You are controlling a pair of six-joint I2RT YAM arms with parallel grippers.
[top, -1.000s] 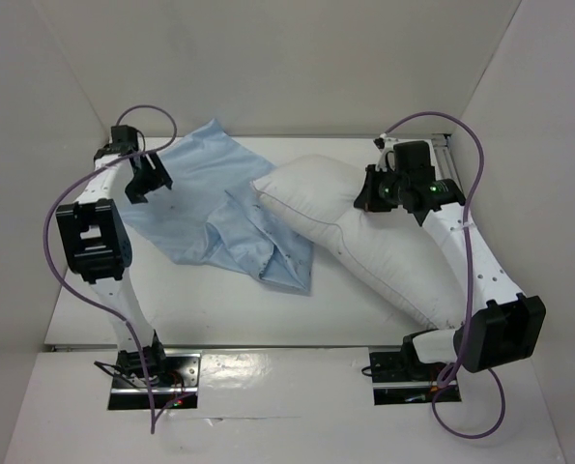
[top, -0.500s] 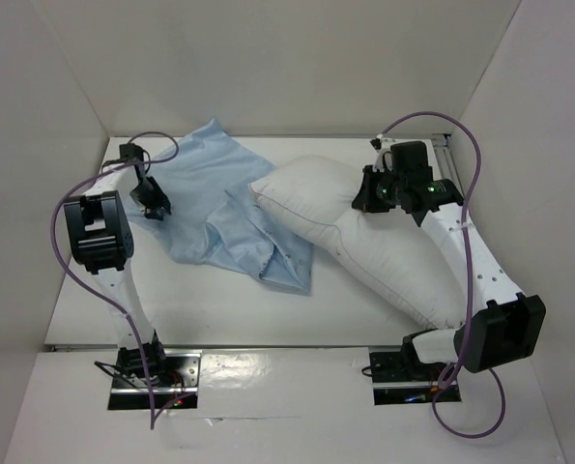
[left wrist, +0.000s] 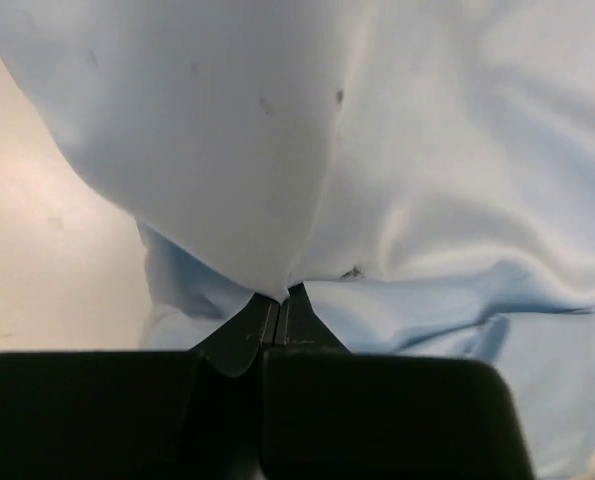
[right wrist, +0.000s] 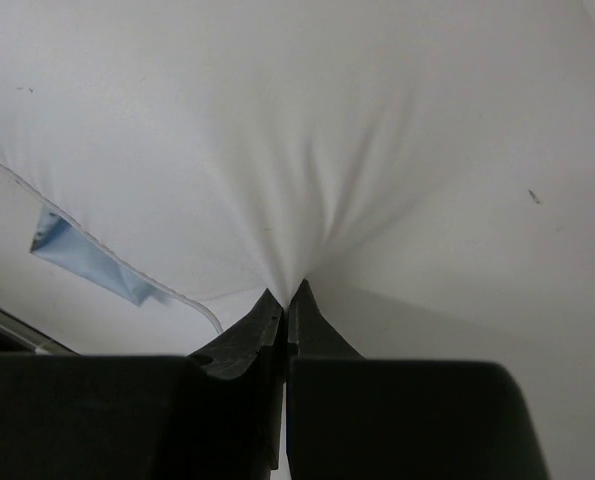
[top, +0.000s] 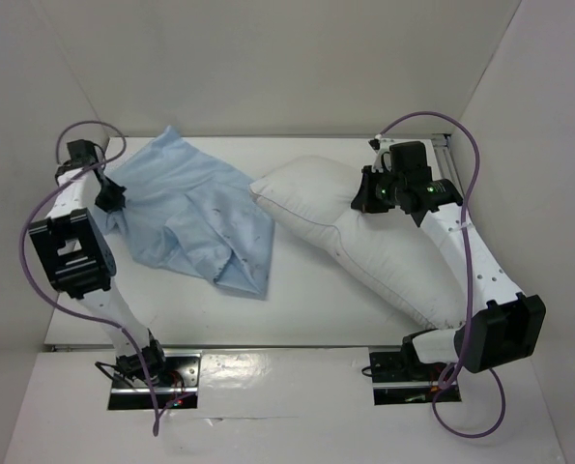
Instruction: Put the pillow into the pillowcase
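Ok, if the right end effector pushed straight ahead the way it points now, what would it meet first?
The pillow. The right end effector is shut on a pinch of its white fabric, so going on would likely press straight into its bulk. What lies beneath is hidden.

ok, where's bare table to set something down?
Widest free patch: near-centre table, between pillowcase hem and pillow. Narrow strip along the back wall behind the pillow. Left is crowded by pillowcase, right by pillow and right arm.

Pillowcase (top: pixel 186 217) lies left of pillow (top: pixel 364 242), apart
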